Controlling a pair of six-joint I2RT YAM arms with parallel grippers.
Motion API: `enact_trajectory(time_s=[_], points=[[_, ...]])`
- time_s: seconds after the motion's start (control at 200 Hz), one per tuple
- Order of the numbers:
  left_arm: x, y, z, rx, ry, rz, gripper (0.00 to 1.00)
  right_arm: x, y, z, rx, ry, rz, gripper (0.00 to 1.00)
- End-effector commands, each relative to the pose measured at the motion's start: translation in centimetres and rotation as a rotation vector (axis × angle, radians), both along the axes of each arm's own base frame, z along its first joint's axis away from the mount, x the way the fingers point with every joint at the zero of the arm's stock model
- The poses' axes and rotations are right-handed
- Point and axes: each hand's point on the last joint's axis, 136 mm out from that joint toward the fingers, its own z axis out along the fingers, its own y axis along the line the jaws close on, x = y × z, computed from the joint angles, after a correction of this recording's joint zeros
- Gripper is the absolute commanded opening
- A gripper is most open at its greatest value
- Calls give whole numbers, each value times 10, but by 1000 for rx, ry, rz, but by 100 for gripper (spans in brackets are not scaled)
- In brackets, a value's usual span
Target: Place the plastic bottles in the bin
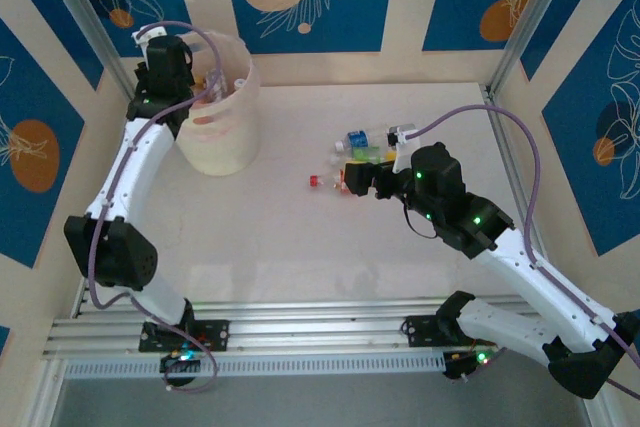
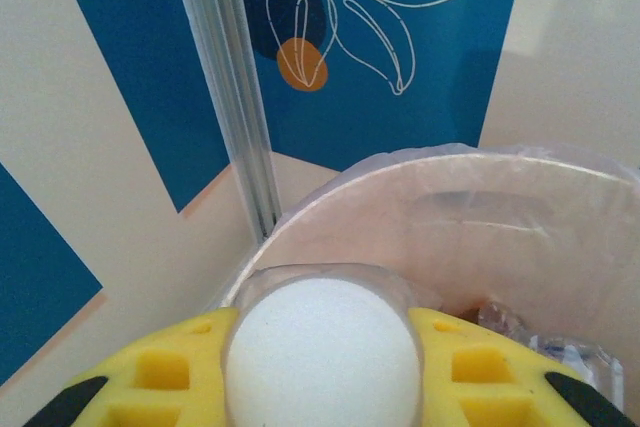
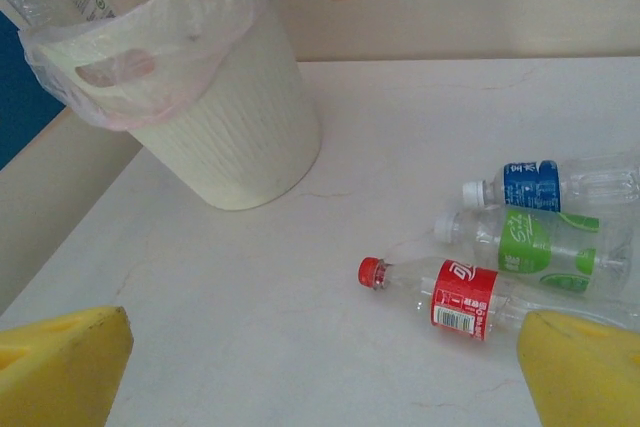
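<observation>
Between near-closed jaws of left gripper (image 2: pixel 320 379): one white-capped bottle (image 2: pixel 320 342), clamped over the bin (image 2: pixel 480 232), apparently for dropping. Right gripper (image 3: pixel 320 367): jaws spread wide, empty, well above red-labelled bottle (image 3: pixel 455 299) lying on table (image 3: pixel 280 277), likely the next pick.

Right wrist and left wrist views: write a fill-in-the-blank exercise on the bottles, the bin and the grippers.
1. The left gripper is shut on the held bottle, whose cap is ___.
2. The right gripper stands ___, holding nothing.
3. On the table, the green-label bottle lies between the blue-label bottle and the ___-label one.
4. In the right wrist view the bin stands to the ___ of those bottles.
Missing words: white; open; red; left.
</observation>
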Motion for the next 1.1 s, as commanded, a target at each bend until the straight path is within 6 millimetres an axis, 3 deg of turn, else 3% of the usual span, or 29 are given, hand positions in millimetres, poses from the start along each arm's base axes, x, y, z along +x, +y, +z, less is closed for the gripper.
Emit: enact_trajectory(time_s=[0.0,0.13,0.28,0.39,0.48,0.58,0.785,0.925,1.095], points=[[10,0,-59,-26,152,5,1,-3,-5,9,24,-18,-19,99],[11,3,-70,-20,184,29,11,-2,-5,9,24,-19,-22,99],[11,-4,-72,-56,204,-5,13,0,-5,6,21,-14,-32,99],[13,-12,-52,-53,177,-66,0,2,-3,5,19,-10,-31,99],[15,-15,-32,-13,183,-98,1,3,-1,5,18,-7,-27,99],[20,-20,-23,44,213,-127,1,5,1,5,22,-7,-27,99],[27,-22,-63,48,333,-130,7,5,2,4,26,-5,-24,99],[35,-31,-91,-15,353,-152,17,4,1,2,21,3,-28,99],[32,-20,-117,-26,420,-77,20,1,-4,0,33,4,-42,99]])
